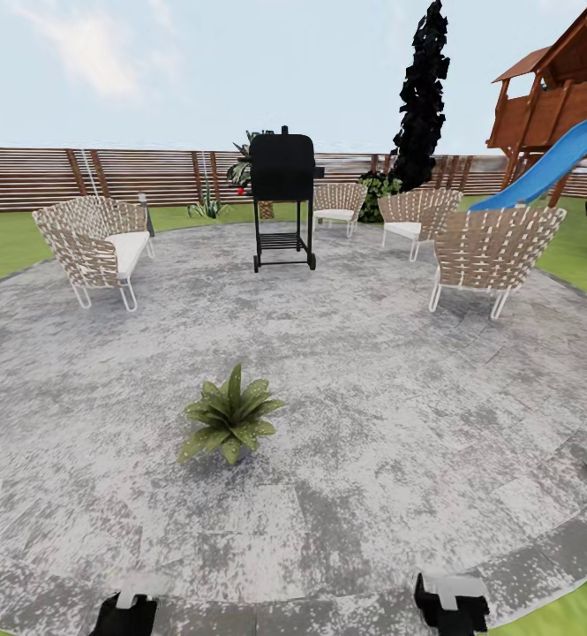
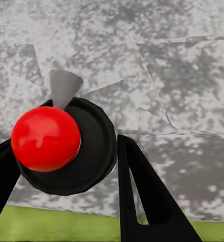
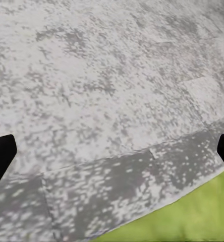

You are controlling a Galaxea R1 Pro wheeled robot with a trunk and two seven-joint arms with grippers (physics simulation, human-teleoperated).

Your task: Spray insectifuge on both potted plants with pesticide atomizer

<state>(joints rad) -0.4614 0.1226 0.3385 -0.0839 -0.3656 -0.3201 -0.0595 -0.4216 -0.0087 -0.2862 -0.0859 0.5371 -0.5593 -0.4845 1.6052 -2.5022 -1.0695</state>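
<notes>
Fingers of the left gripper (image 2: 66, 166) clasp the pesticide atomizer (image 2: 66, 146); right gripper (image 3: 112, 151) gapes wide

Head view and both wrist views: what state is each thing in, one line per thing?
Atomizer: held between the left fingers, red top toward the camera.
Left gripper: shut on the atomizer.
Right gripper: open, nothing between its fingers.
Potted plant: upright on the patio, ahead of the robot.
Grill: upright, lid closed.
Chairs: upright, unoccupied.
</notes>
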